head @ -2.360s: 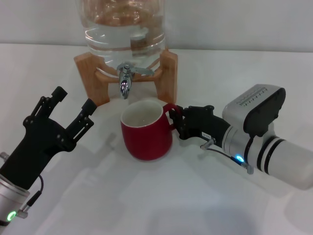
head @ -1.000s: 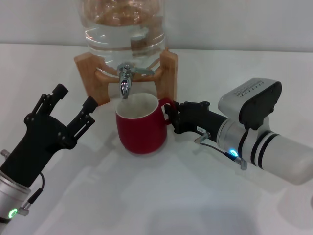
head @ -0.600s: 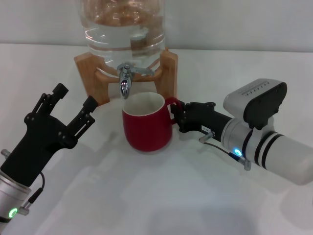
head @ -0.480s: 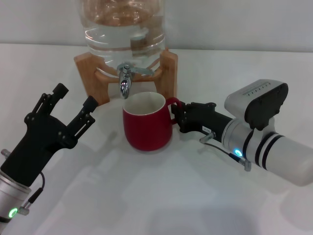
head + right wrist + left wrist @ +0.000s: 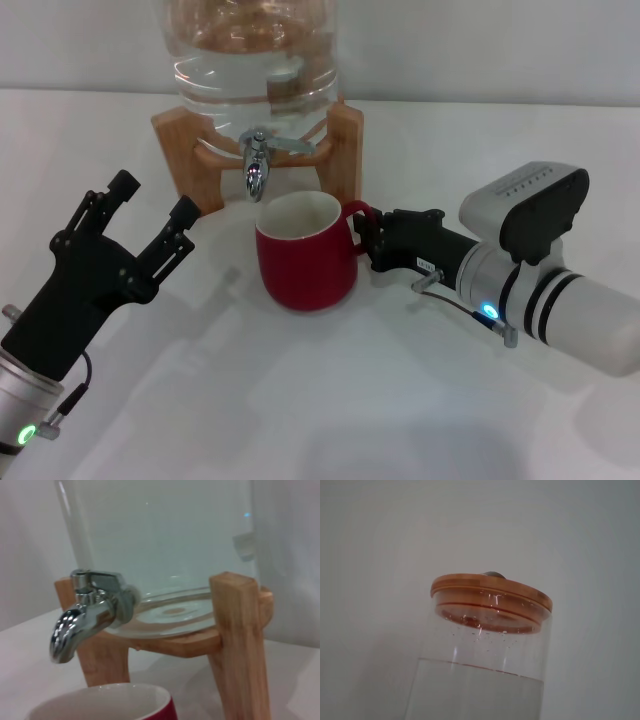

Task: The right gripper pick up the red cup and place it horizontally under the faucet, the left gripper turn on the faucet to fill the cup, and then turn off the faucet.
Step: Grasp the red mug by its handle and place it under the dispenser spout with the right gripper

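Red cup [image 5: 305,262] shifted rt | faucet [image 5: 257,171] above-left | wooden stand [image 5: 342,150] behind

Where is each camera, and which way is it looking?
Head: up high, looking down at cup, faucet, left gripper and right gripper.
Left wrist: on the left arm, looking up at the jug's lid; no robot parts.
Right wrist: on the right arm, low, facing the faucet and cup rim; no robot parts.
Shared: all show the jug.

White table [image 5: 330,400], two items standing on it.
Wooden stand [image 5: 345,150] carrying a clear water jug [image 5: 250,50], at the far edge; red cup [image 5: 305,262] upright just in front of it.
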Robot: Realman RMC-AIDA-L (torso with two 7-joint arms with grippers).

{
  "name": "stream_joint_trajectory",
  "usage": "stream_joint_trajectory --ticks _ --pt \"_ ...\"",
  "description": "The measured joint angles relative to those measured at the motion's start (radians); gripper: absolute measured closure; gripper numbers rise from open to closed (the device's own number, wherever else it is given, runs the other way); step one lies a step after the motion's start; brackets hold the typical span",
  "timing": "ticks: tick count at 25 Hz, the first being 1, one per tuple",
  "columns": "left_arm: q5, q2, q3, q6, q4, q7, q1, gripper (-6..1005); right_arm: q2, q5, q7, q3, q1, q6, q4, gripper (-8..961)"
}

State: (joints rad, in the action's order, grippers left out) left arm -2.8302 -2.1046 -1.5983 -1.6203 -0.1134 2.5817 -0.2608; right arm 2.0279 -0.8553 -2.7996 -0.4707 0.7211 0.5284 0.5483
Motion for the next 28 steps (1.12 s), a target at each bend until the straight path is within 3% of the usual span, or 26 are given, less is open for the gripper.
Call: stream_joint_trajectory --ticks 28 --pt "-0.003 0.0 0.002 -0.022 0.0 0.0 0.001 139 0.0 -0.005 0.005 0.0 0.011 -0.029 0.006 841"
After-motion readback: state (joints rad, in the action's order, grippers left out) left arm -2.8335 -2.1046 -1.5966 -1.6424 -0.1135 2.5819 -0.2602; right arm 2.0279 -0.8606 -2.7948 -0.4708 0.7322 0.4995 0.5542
